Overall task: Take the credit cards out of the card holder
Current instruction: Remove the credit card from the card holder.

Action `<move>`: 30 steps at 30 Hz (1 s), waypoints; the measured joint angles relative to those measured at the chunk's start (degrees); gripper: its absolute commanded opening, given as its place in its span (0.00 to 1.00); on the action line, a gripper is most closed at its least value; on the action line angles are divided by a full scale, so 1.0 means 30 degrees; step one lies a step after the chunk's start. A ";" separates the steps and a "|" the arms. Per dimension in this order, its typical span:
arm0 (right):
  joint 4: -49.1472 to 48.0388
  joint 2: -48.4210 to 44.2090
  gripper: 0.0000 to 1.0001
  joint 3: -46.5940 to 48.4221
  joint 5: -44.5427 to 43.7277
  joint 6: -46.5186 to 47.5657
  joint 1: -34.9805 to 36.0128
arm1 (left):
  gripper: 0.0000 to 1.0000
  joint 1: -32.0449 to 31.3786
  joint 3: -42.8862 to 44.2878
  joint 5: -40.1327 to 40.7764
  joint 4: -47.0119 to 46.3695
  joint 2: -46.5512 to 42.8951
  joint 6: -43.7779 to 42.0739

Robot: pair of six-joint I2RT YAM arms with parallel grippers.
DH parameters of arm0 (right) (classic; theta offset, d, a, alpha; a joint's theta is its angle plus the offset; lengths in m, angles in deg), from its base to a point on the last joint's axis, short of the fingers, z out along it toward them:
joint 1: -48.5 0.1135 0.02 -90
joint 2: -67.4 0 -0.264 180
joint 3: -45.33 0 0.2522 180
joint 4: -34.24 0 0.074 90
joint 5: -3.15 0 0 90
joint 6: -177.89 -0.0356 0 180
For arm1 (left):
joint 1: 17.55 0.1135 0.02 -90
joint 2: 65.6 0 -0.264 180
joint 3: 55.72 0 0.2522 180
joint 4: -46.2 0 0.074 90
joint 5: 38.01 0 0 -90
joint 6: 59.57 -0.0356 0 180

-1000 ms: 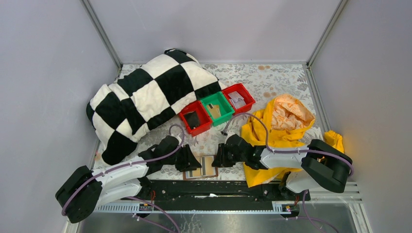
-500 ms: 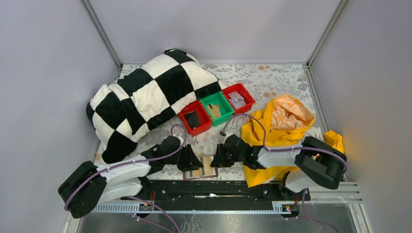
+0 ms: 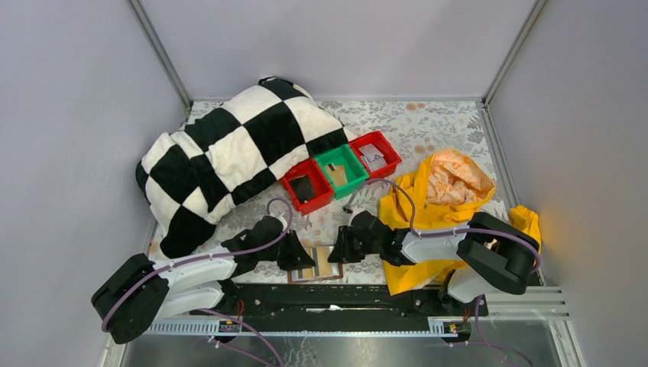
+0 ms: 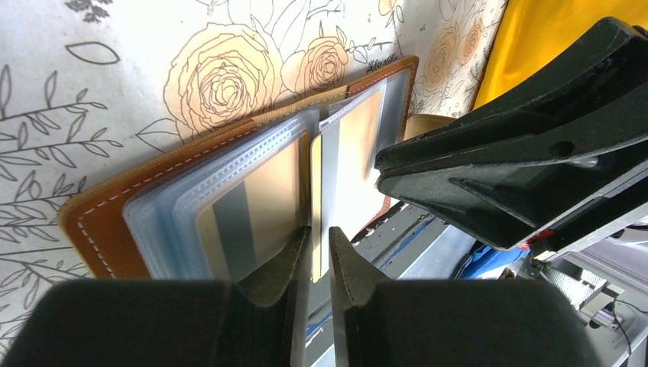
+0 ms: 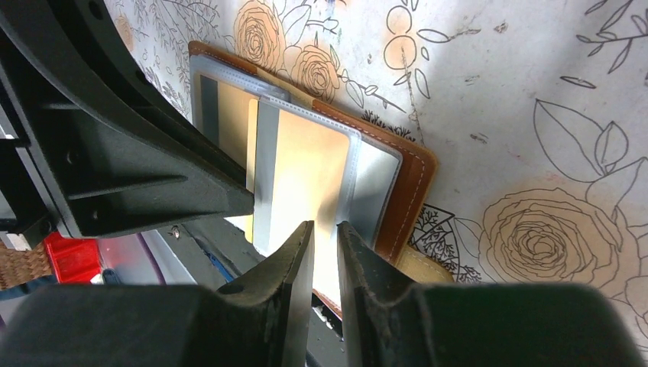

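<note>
Top external view: one brown card holder (image 3: 317, 265) lies open at the counter's (image 3: 428, 122) near edge, about midway along it, between the left gripper (image 3: 302, 258) and the right gripper (image 3: 337, 253), both down over it; any print on it is too small to read; two red bins (image 3: 307, 190) and one green bin (image 3: 341, 170) sit in a row toward the far edge. Left wrist view: two gold credit cards (image 4: 260, 202) show inside clear sleeves (image 4: 164, 210); the left fingers (image 4: 283, 267) are almost together, closing on a thin gold card edge. Right wrist view: the right fingers (image 5: 294, 260) stand a narrow slit apart over a sleeved card; whether they grip it I cannot tell.
</note>
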 measured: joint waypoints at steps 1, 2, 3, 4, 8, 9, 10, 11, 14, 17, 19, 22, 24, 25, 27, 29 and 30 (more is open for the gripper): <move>0.0007 0.0015 0.25 0.0015 0.0000 -0.0007 0.0000 | 0.12 0.0000 -0.0029 0.0051 0.0007 -0.0044 0.0000; 0.0007 0.0036 0.25 0.0029 0.0000 -0.0007 0.0000 | 0.11 0.0000 -0.0080 0.0080 -0.0007 -0.0109 0.0015; 0.0007 0.0058 0.25 0.0058 0.0000 -0.0007 0.0000 | 0.08 0.0000 -0.0146 0.0131 -0.0007 -0.0197 0.0007; 0.0007 0.0087 0.25 0.0080 0.0000 -0.0007 0.0000 | 0.06 0.0000 -0.0255 0.0153 -0.0029 -0.0306 0.0007; 0.0007 0.0146 0.25 0.0124 0.0000 -0.0015 0.0000 | 0.00 0.0000 -0.0430 0.0182 -0.0240 -0.0503 0.0087; 0.0015 0.0160 0.25 0.0138 0.0000 -0.0022 0.0000 | 0.00 0.0000 -0.0459 0.0175 -0.0321 -0.0503 0.0102; 0.0015 0.0168 0.25 0.0153 0.0000 -0.0015 0.0000 | 0.00 0.0000 -0.0474 0.0175 -0.0357 -0.0503 0.0102; 0.0015 0.0182 0.25 0.0160 0.0000 -0.0022 0.0000 | 0.00 0.0000 -0.0495 0.0175 -0.0408 -0.0503 0.0102; 0.0022 0.0182 0.24 0.0168 -0.0007 -0.0022 0.0000 | 0.00 0.0000 -0.0510 0.0182 -0.0423 -0.0503 0.0102; 0.0036 0.0182 0.24 0.0168 -0.0015 -0.0022 0.0000 | 0.00 0.0000 -0.0510 0.0211 -0.0262 -0.0685 0.0080; 0.0036 0.0182 0.24 0.0168 -0.0015 -0.0036 0.0000 | 0.00 0.0000 -0.0510 0.0262 -0.0051 -0.0998 0.0058; 0.0007 0.0240 0.24 0.0168 -0.0015 -0.0087 0.0000 | 0.00 0.0000 -0.0525 0.0291 0.0357 -0.1435 0.0022; -0.0080 0.0306 0.24 0.0168 -0.0015 -0.0182 0.0000 | 0.00 0.0000 -0.0597 0.0328 0.0481 -0.1676 -0.0015; -0.0124 0.0335 0.23 0.0168 -0.0015 -0.0204 0.0000 | 0.00 0.0000 -0.0634 0.0350 0.0605 -0.1821 -0.0015; -0.0204 0.0401 0.23 0.0168 -0.0015 -0.0270 0.0000 | 0.00 0.0000 -0.0750 0.0415 0.0772 -0.2142 -0.0015; -0.0233 0.0437 0.23 0.0168 -0.0015 -0.0328 0.0000 | 0.00 0.0000 -0.0860 0.0488 0.0962 -0.2397 -0.0015; -0.0233 0.0437 0.23 0.0168 -0.0015 -0.0350 0.0000 | 0.00 0.0000 -0.0889 0.0517 0.1129 -0.2514 -0.0015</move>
